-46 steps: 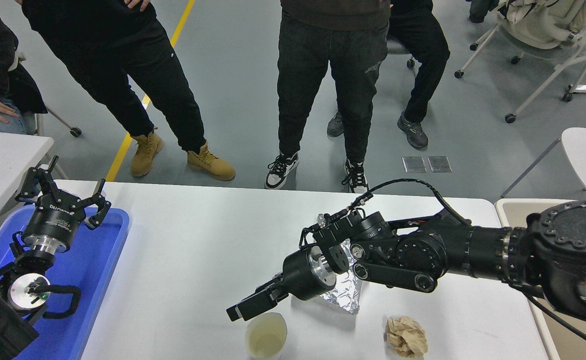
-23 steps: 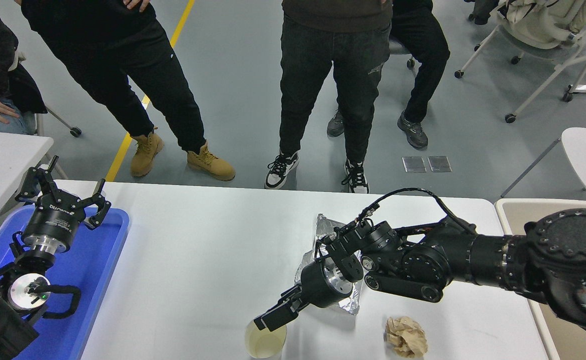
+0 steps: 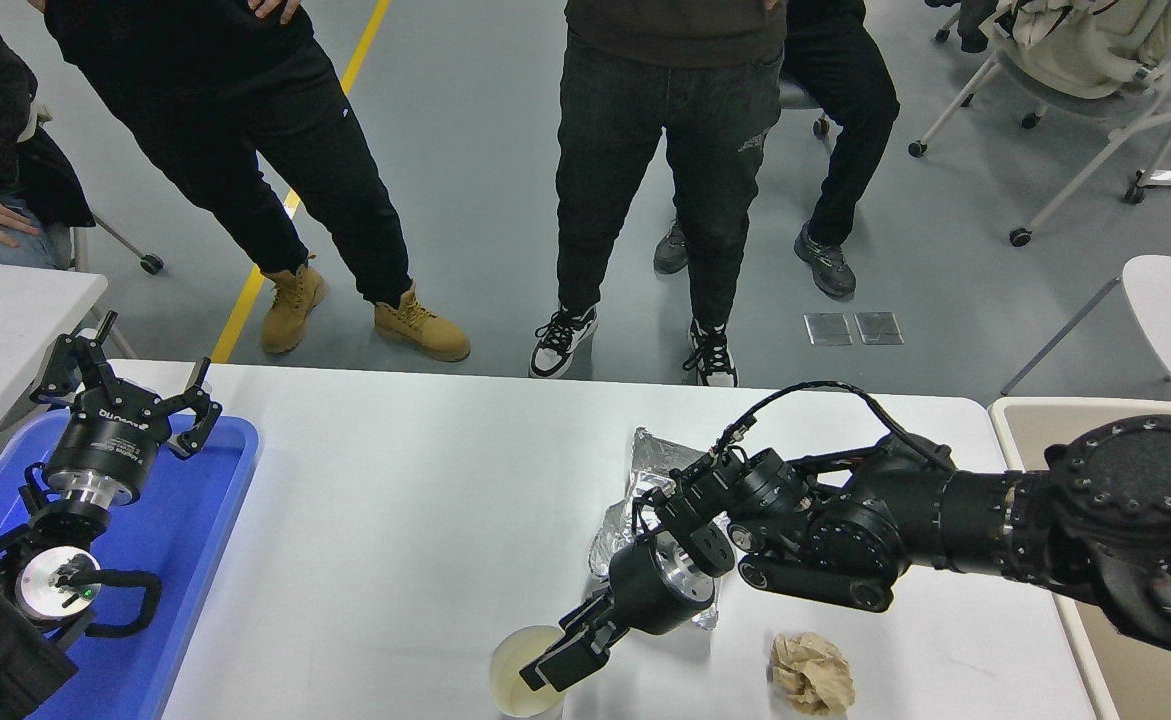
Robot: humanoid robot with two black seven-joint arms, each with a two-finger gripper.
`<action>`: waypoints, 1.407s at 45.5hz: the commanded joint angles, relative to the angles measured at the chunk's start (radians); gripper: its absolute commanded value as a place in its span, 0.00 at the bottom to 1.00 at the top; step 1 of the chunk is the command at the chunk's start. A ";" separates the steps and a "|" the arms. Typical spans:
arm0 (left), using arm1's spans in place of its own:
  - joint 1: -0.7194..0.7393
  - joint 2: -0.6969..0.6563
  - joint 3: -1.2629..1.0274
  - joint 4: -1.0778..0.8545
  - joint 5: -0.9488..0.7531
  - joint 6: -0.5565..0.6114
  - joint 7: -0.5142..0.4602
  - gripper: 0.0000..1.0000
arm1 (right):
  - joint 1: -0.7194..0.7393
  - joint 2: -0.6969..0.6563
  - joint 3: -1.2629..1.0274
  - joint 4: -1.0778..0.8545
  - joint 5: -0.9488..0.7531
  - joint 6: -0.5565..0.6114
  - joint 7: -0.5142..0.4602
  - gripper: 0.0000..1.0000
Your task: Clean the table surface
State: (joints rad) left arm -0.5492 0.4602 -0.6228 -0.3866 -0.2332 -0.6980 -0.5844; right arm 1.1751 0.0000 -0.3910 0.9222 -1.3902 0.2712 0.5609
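**Worktop clearing: right arm now at the cup rim**

Worktop (image 3: 395, 520), the wide matte white surface with rounded corners, fills the lower half of the head view and carries three pieces of litter at its near right.

Change over the last second: the right gripper (image 3: 570, 660) has swung down and toward the near edge, from above the cup's left side to the rim of the paper cup (image 3: 525, 680). The fingertips now overlap the rim; whether one jaw sits inside is likely but unclear. Jaws are still fairly wide open; I cannot tell if they pinch the cup wall yet. Judgement: cup pickup is the step in hand, nothing removed so far.

Materials:
- Cup: thin pale paper, round, upright, apparently empty.
- Crumpled foil (image 3: 645, 480): shiny, creased sheet, partly under the wrist.
- Paper ball (image 3: 811, 672): tan, wadded, right of the cup, apart from it.

Left gripper (image 3: 125, 395) is parked over the blue tray (image 3: 200, 520), smooth plastic, jaws spread, holding nothing. People stand at the far side.
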 commanded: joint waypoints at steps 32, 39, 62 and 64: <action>0.000 0.000 0.000 0.000 0.000 0.000 0.000 1.00 | 0.009 0.000 -0.065 -0.051 -0.041 -0.055 0.065 0.00; 0.000 0.000 0.000 0.000 0.000 0.000 0.000 1.00 | 0.009 0.000 -0.054 -0.052 -0.041 -0.056 0.079 0.00; 0.000 0.000 0.000 0.000 0.000 0.000 0.000 1.00 | 0.060 0.000 0.127 -0.055 0.002 -0.059 0.159 0.00; 0.000 0.000 0.000 0.000 0.000 0.000 0.000 1.00 | 0.061 -0.005 0.141 -0.055 0.014 -0.059 0.159 0.00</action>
State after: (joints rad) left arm -0.5492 0.4602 -0.6228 -0.3865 -0.2332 -0.6980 -0.5844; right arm 1.2135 0.0000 -0.3330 0.8693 -1.4100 0.2123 0.6909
